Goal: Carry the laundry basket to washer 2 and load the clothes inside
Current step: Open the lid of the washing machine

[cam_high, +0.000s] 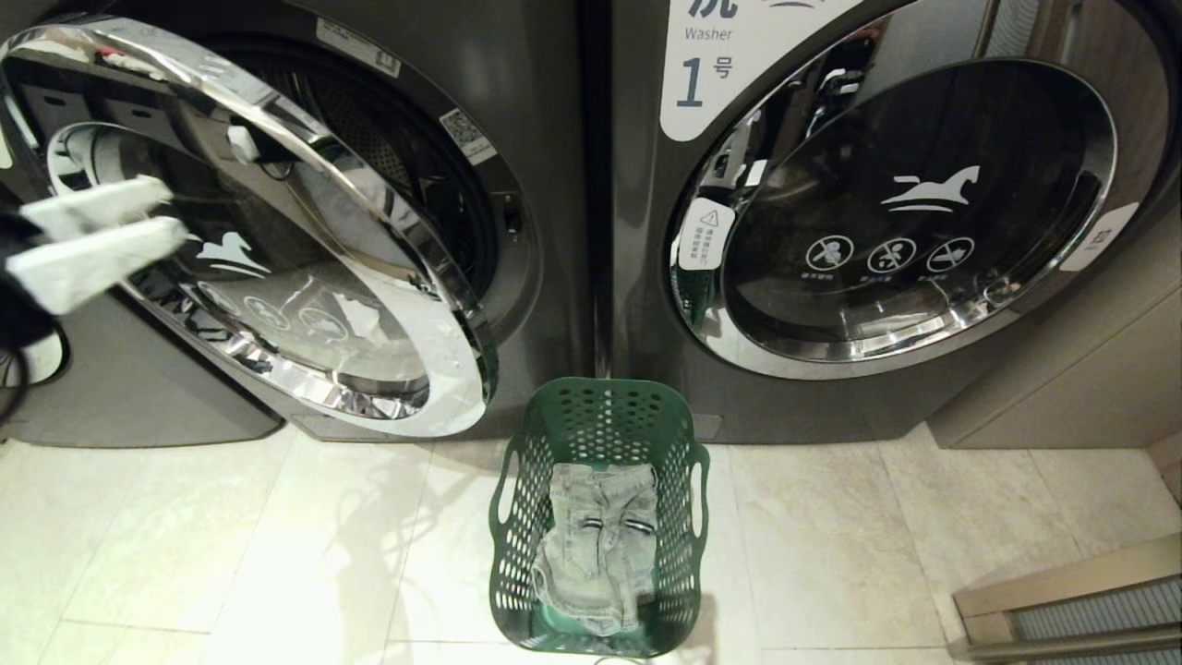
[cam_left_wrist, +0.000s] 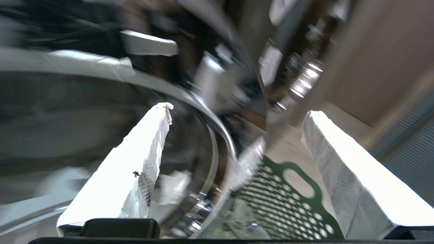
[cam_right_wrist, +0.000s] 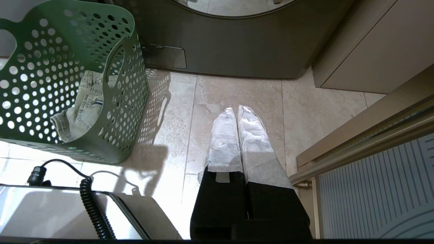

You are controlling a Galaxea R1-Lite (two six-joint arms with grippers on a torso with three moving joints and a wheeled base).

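My left gripper (cam_high: 171, 214) is up high by the open door (cam_high: 277, 249) of the left washer (cam_high: 517, 139). Its two white fingers (cam_left_wrist: 135, 162) are spread wide apart, and there is nothing between them. From my head I see them from the side, at the left edge, in front of the shiny door ring. My left wrist camera shows more: past the fingers it sees the curved door edge and, lower down, a corner of the green basket (cam_left_wrist: 288, 203) with its handle hole. That picture is smeared, so I cannot tell much else there.

The basket (cam_high: 600, 416) stands on the pale floor tiles (cam_high: 231, 554), between the two washers and just in front of them. Light blue jeans (cam_high: 596, 554) lie crumpled inside it. The right washer (cam_high: 923, 231) has a big "1" on its label, and its door is shut.

My head cannot see my right gripper (cam_right_wrist: 236, 109) at all. Only the right wrist camera shows it. Its two white fingers are pressed together, holding nothing, and it hangs over the bare floor. The basket (cam_right_wrist: 129, 84) sits off to one side of it, well apart, and the jeans (cam_right_wrist: 81, 105) peek through the holes. A curly black cord (cam_right_wrist: 90, 200) lies near the basket there too.
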